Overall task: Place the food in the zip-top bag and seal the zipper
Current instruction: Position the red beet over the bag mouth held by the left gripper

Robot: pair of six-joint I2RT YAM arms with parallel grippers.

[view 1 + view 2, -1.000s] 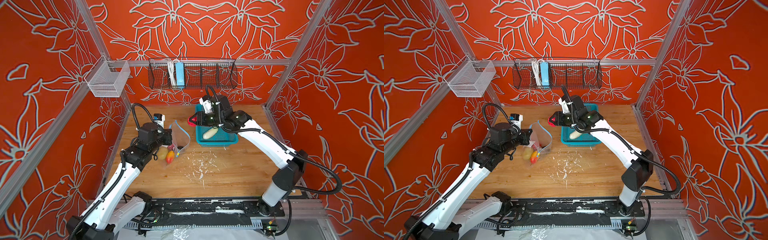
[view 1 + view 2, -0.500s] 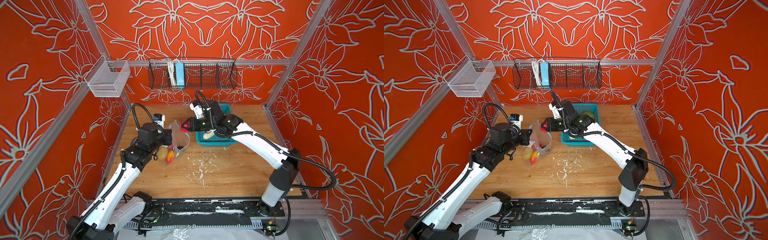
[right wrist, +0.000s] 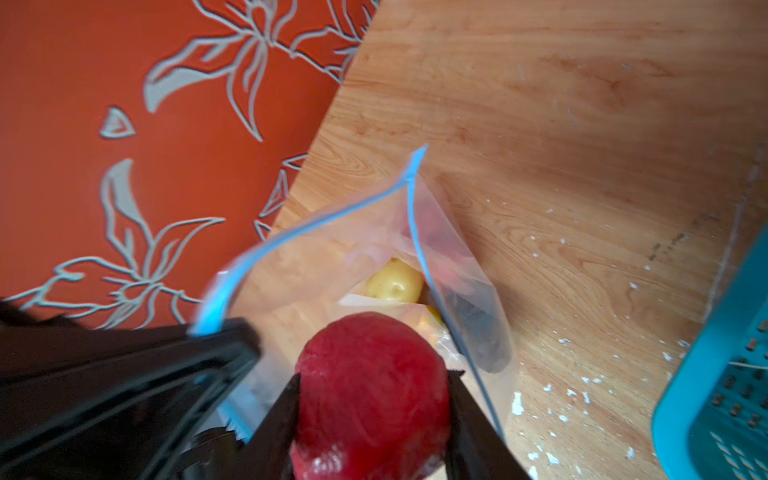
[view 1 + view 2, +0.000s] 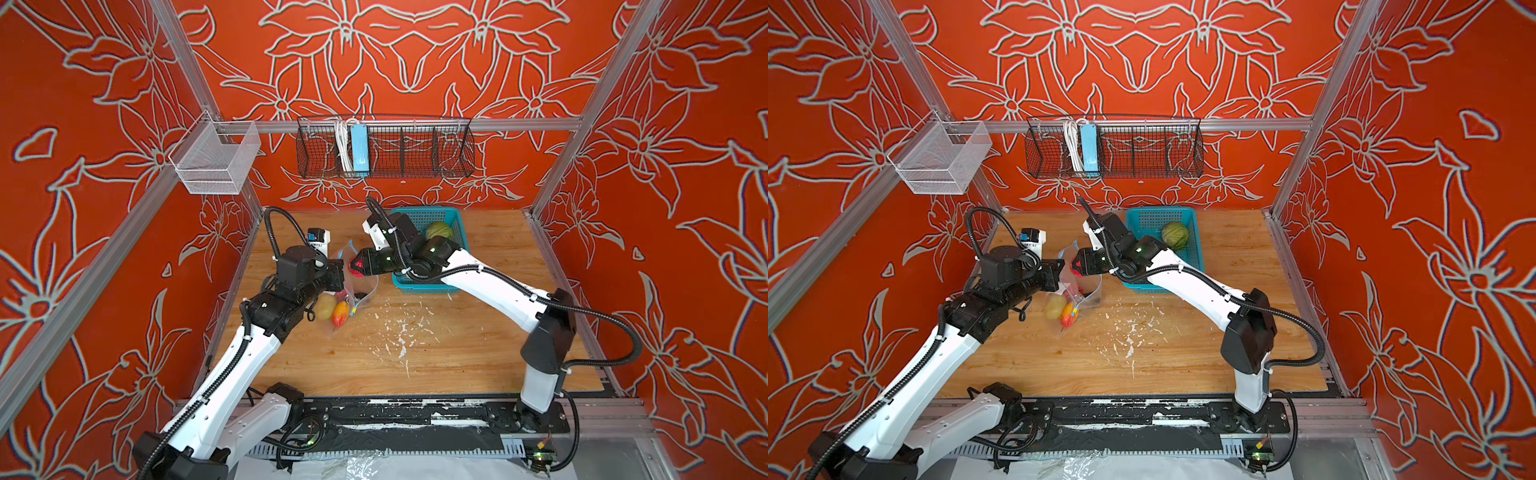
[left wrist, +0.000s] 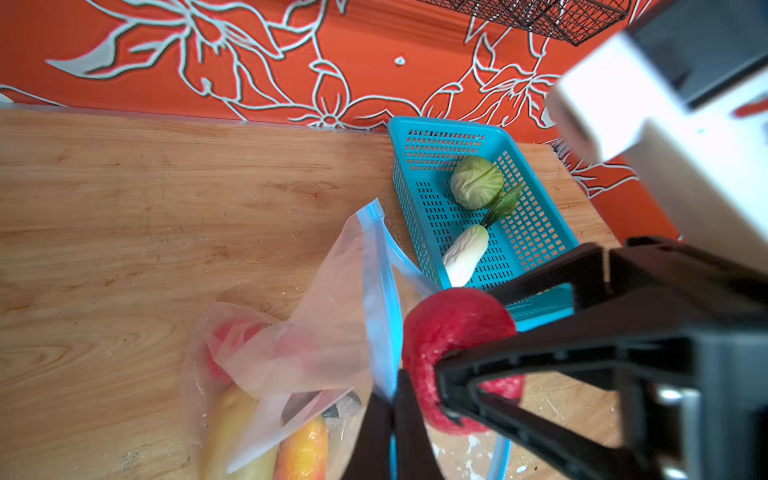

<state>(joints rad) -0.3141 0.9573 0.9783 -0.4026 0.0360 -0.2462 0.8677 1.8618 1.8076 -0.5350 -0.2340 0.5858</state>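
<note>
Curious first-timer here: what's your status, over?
Left jaws shut on zip-top bag rim. Right jaws grip red berry at bag mouth. Cabbage, white radish in basket. Path clear.

Both top views look down from high, facing the back wall (image 4: 415, 62); both wrist cameras sit close, sharing the zip-top bag (image 5: 324, 324).

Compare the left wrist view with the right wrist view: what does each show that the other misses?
Only the left wrist view: the cabbage, white radish and its green leaves lying in the teal basket. Only the right wrist view: a straight look into the open mouth of the zip-top bag, down to the potato. Both: the right hand gripping the red berry at the mouth, and the left hand pinching the zipper.
</note>
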